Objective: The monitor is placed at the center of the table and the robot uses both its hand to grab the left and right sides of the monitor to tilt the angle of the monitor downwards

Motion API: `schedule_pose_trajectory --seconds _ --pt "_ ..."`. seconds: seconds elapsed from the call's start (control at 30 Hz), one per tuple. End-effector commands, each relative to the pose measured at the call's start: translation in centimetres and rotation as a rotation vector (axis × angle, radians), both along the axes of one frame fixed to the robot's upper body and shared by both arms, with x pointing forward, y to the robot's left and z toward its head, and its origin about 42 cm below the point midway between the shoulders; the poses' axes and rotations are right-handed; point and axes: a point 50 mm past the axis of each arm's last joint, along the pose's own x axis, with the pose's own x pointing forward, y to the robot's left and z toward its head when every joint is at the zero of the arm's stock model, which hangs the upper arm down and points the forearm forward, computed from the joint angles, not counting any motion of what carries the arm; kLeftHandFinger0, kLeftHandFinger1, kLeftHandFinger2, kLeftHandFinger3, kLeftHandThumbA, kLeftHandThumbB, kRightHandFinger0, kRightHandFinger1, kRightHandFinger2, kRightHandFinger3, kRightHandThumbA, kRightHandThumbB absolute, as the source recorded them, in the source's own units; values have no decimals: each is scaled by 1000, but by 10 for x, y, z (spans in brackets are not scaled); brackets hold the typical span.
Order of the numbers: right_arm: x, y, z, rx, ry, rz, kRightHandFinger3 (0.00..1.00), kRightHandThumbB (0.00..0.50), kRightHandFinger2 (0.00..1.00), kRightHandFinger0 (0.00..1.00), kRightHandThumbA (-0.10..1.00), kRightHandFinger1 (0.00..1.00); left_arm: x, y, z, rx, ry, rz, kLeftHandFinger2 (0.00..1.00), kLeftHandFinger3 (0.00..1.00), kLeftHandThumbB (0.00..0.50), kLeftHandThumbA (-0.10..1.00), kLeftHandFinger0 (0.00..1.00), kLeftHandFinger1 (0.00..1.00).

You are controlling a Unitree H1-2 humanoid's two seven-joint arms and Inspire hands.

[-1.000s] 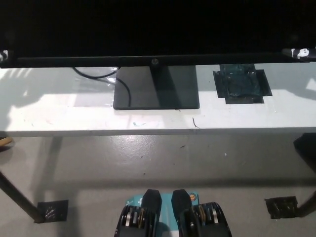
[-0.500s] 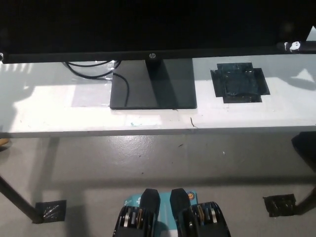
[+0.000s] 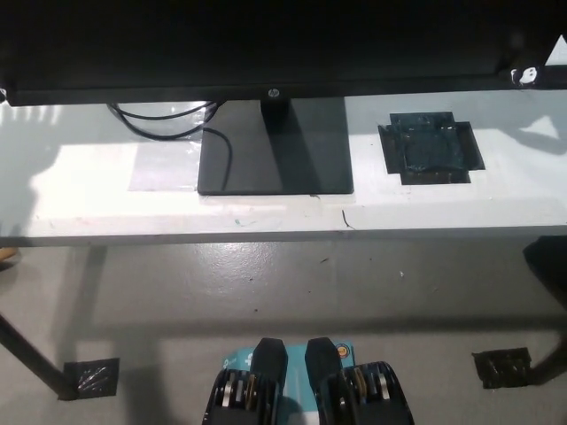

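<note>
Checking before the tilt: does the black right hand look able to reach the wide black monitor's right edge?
Probably yes: the right hand sits at the right end of the monitor, nothing between; its grip is not visible.

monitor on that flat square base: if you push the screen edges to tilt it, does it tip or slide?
Probably neither. The monitor sits on a broad flat base lying flush on the table, so tipping seems unlikely. The tabletop looks smooth, so a hard push might slide it. The cable behind looks slack and should hardly resist.
</note>
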Motion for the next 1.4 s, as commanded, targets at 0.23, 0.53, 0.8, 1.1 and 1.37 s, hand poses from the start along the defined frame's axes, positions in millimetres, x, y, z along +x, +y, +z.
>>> schedule_pose_trajectory --seconds 0.23,0.53,0.8,1.1,1.37 --pt "-1 28 60 82 -382 191 1000 445 1000 1000 805 1000 1 4 71 -107 -350 3 1000 1000 500 658 1000 1000" --pt "-73 -29 -5 362 -359 263 1000 486 1000 1000 993 1000 -73 61 -30 -683 -246 -27 1000 1000 468 701 1000 1000" --pt "-142 -49 -21 461 -407 299 1000 480 1000 1000 992 1000 -162 51 -93 -926 -228 -160 1000 1000 409 745 1000 1000" --pt "-221 -57 -3 570 -627 403 1000 462 1000 1000 1000 1000 -242 15 -108 -1109 -378 -287 1000 1000 367 1000 1000 1000" --pt "-296 -21 13 649 -790 559 1000 471 1000 1000 1000 1000 -296 -37 -105 -1235 -419 -492 1000 1000 367 1000 1000 1000"
